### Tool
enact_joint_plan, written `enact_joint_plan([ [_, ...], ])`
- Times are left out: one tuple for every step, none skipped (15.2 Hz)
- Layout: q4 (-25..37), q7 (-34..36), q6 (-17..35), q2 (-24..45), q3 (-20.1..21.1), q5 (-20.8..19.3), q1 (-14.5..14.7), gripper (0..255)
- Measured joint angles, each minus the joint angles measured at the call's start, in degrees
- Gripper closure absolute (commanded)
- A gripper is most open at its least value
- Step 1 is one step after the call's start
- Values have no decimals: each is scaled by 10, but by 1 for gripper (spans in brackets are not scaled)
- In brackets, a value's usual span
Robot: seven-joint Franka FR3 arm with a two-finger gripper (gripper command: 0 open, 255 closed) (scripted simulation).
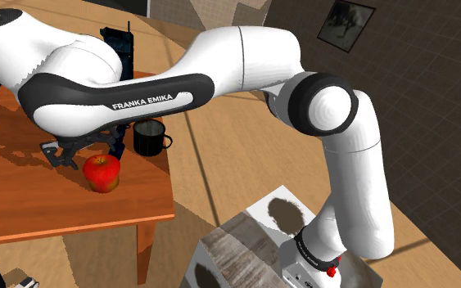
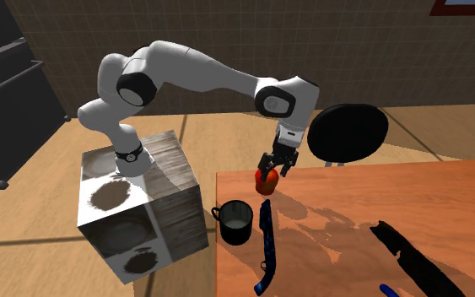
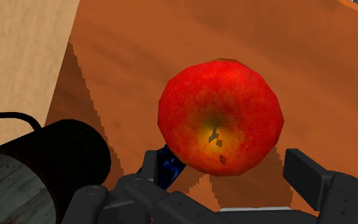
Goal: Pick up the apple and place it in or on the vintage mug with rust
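Two steps are left; none is done. The black mug (image 3: 37, 172), pale and rust-flecked inside, stands empty just beside my gripper (image 3: 226, 160), off one finger. My fingers (image 3: 308, 175) stand apart, and the red apple (image 3: 220, 118) lies between and just ahead of them, resting on the orange-brown wooden table (image 1: 24, 204), apparently not yet clasped. By my judgement the grasp comes next, then the carry to the mug. Surface: a blue tool (image 2: 265, 245) also lies near my gripper. Room: tan floor (image 2: 24, 219), dark tiled walls (image 2: 353, 51), one framed picture (image 1: 345, 23).
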Motion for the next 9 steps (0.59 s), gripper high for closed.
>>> enact_joint_plan([
  [-5,1,5,0,0,0,-2,0],
  [-7,1,7,1,-1,-1,-3,0],
  [-8,1,8,1,-1,-1,-3,0],
  [-8,1,9,1,-1,-1,-3,0],
  [-9,2,9,1,-1,-1,-3,0],
  [-9,2,9,1,-1,-1,-3,0],
  [-9,2,9,1,-1,-1,-3,0],
  [-9,2,9,1,-1,-1,-3,255],
  [-9,2,9,0,-1,-1,-3,255],
])
